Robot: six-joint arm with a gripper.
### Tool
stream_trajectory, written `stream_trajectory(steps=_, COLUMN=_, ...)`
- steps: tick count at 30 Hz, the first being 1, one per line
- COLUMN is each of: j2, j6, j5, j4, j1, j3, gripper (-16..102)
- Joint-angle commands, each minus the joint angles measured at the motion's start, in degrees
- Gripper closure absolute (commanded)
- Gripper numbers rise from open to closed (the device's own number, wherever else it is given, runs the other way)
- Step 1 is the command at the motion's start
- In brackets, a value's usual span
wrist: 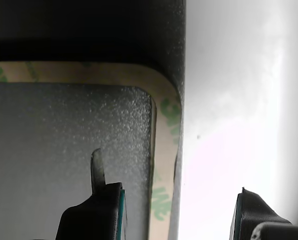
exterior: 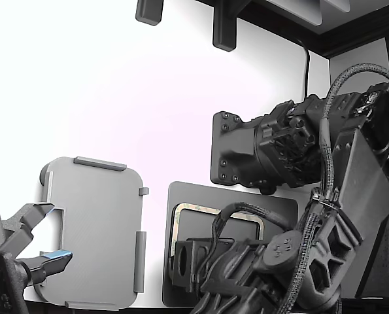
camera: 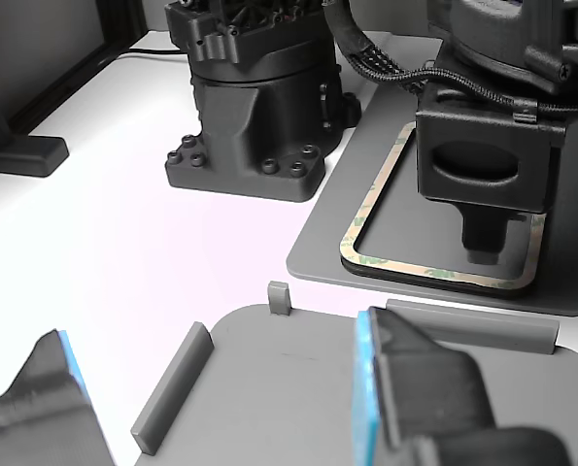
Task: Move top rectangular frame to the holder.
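The top rectangular frame (exterior: 195, 210) (camera: 374, 206), tan-beige mottled with green, lies flat on a dark grey mat (camera: 318, 260). My gripper (wrist: 176, 216) hangs low over one end of it, open, and grips nothing. In the wrist view one rounded corner of the frame (wrist: 165, 102) fills the picture. One side strip runs between my two dark fingertips (wrist: 96, 207), and a thin blade tip sits inside the border. In the side view the gripper's black body (camera: 483, 155) hides the frame's far end. The light grey holder (exterior: 96, 229) (camera: 289, 383) lies beside the mat with nothing on it.
A second arm's gripper with blue pads (exterior: 50, 256) (camera: 371, 388) stands open over the holder's near edge. A black arm base (camera: 250, 107) (exterior: 246, 150) stands on the white table behind the mat. Braided cables (exterior: 325, 163) hang from my arm.
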Motion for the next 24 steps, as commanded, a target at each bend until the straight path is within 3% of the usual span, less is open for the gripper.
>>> stream_trajectory(steps=1, j2=1.8, j6=0.2, j5=-0.4, j4=-2.8, j1=-0.4, j3=0.6, gripper=-1)
stream_trajectory(steps=11, j2=6.2, j6=1.5, j5=-0.2, j4=-12.0, j1=-0.5, j3=9.6, gripper=9)
stream_trajectory(steps=24, j2=8.3, j6=1.9, j5=-0.9, j4=-13.9, j1=-1.3, j3=13.4, gripper=14)
